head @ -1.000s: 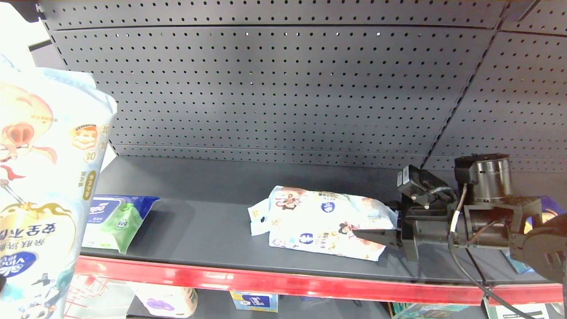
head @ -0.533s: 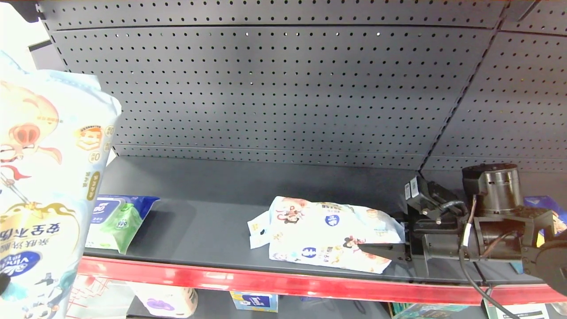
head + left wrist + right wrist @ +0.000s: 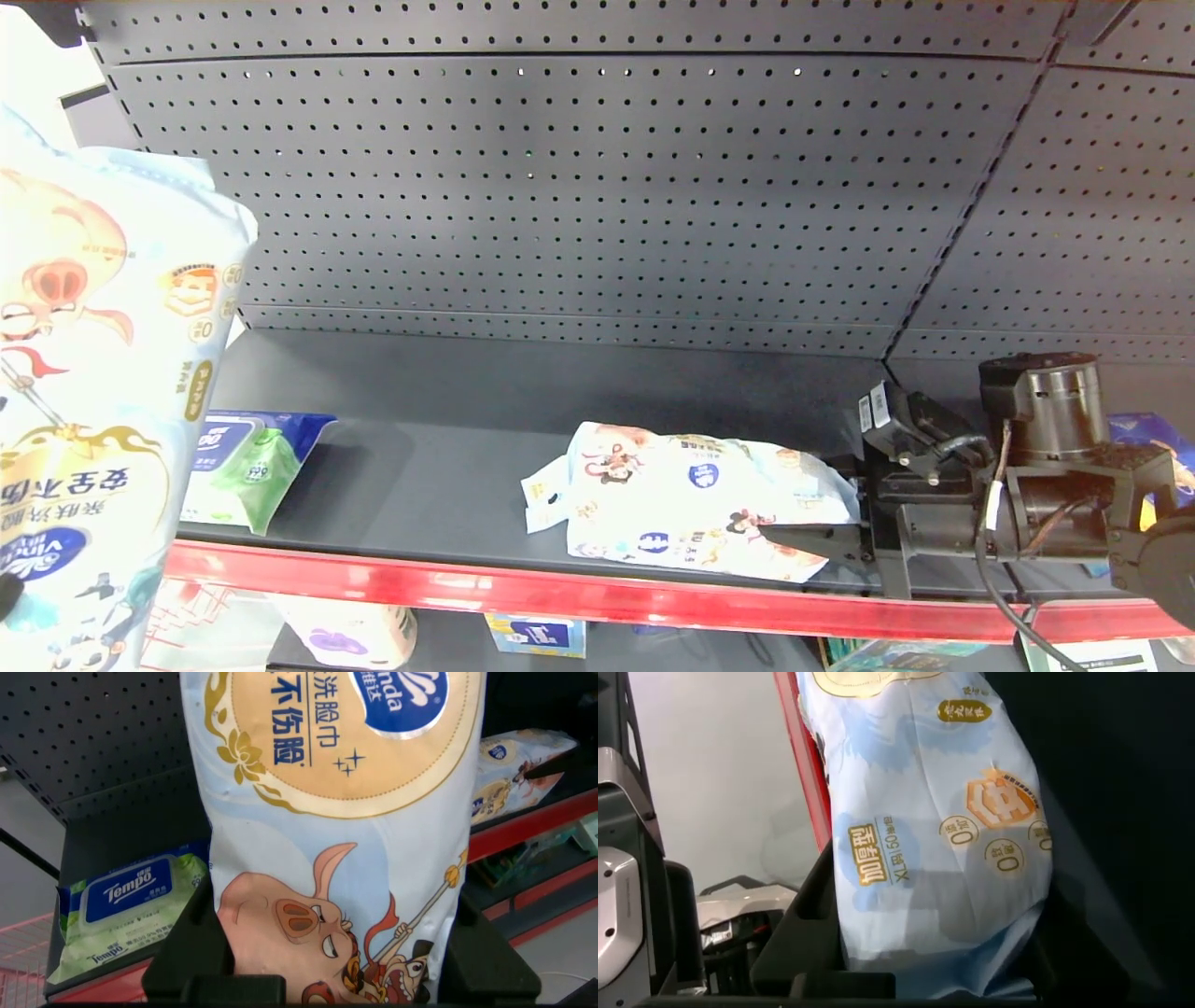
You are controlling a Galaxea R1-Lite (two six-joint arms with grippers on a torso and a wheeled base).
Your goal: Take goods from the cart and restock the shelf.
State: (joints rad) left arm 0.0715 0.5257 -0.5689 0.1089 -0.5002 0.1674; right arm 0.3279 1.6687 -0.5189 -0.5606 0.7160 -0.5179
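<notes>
A big white and light-blue pack with a cartoon pig (image 3: pixel 93 392) stands upright at the far left, in front of the shelf; my left gripper (image 3: pixel 336 952) is shut on it, one dark finger (image 3: pixel 201 943) on each side. A second cartoon-printed pack (image 3: pixel 691 504) lies flat on the dark shelf (image 3: pixel 448 448) right of centre, near the front edge. My right gripper (image 3: pixel 803 523) comes in from the right and is shut on that pack's end. In the right wrist view the pack (image 3: pixel 934 840) sits between the right gripper's (image 3: pixel 934 943) fingers.
A green and blue tissue pack (image 3: pixel 247 467) lies at the shelf's left end, with bare shelf between it and the lying pack. The shelf has a red front lip (image 3: pixel 560 593) and a perforated back wall (image 3: pixel 560 187). A blue pack (image 3: pixel 1144 434) sits behind my right arm. More goods stand on the shelf below (image 3: pixel 537 635).
My right gripper has drawn to the right and toward the shelf's front edge, and the lying pack came along with it. The pig pack on the left shifted slightly to the right.
</notes>
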